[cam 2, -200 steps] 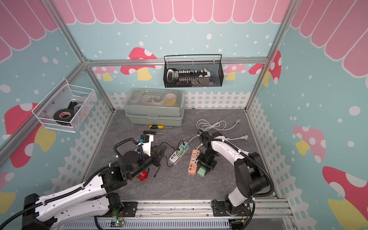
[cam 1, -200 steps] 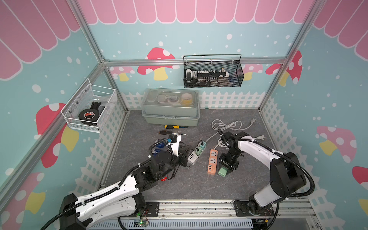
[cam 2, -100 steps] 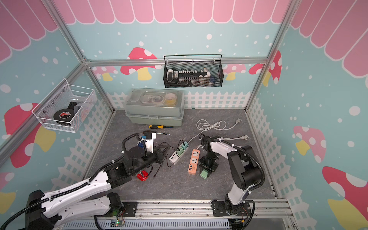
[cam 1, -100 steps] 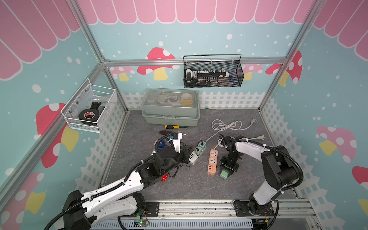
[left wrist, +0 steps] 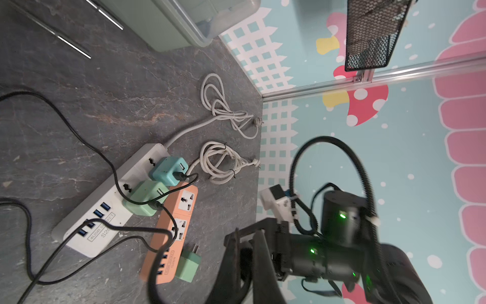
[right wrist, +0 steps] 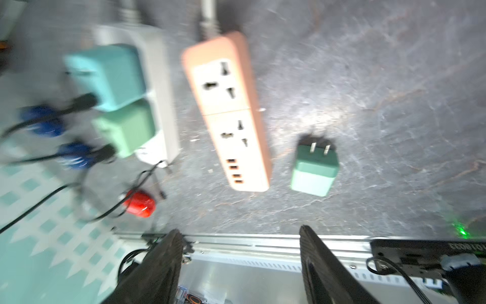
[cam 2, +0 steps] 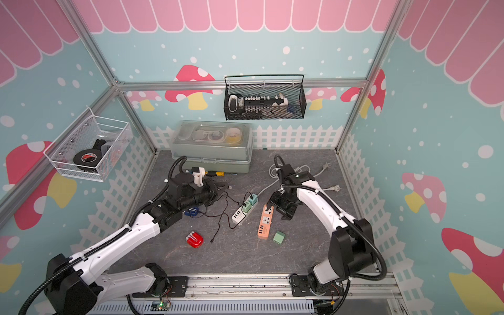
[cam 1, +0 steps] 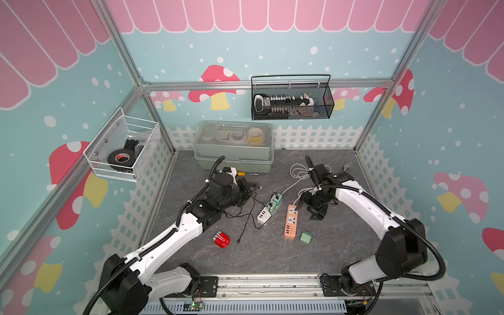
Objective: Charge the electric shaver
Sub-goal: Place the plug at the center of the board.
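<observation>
**Two-arm cell, top and wrist views.** The shaver (cam 1: pixel 221 239), a small red body with silver cutter heads at one end, lies on the counter (cam 1: pixel 272 261) towards the front, well apart from both arms. The free end of a black cable (cam 1: pixel 238 241) lies just beside it. This cable runs back into the tangle of wires leading towards the white strip (cam 1: pixel 265 216); which port it joins cannot be told.

The left end effector (cam 1: pixel 252 188) is clenched among the black wires near the box (cam 1: pixel 234 156). Whether a wire is pinched in it cannot be told. The right end effector (right wrist: pixel 242 263) is released and empty, near the cord end of the orange strip (right wrist: pixel 228 113). A loose green adapter (right wrist: pixel 314 168) lies beside that strip.

**Handling (judged).** The shaver looks light, rigid and glossy, with rounded sides, so it may slip or roll under a pinch. It is best taken across the flatter faces of the red body, clear of the cutter heads and of the charging port, whose position is not visible. The cable is thin and limp, so take it at the moulded plug, not along the wire.
</observation>
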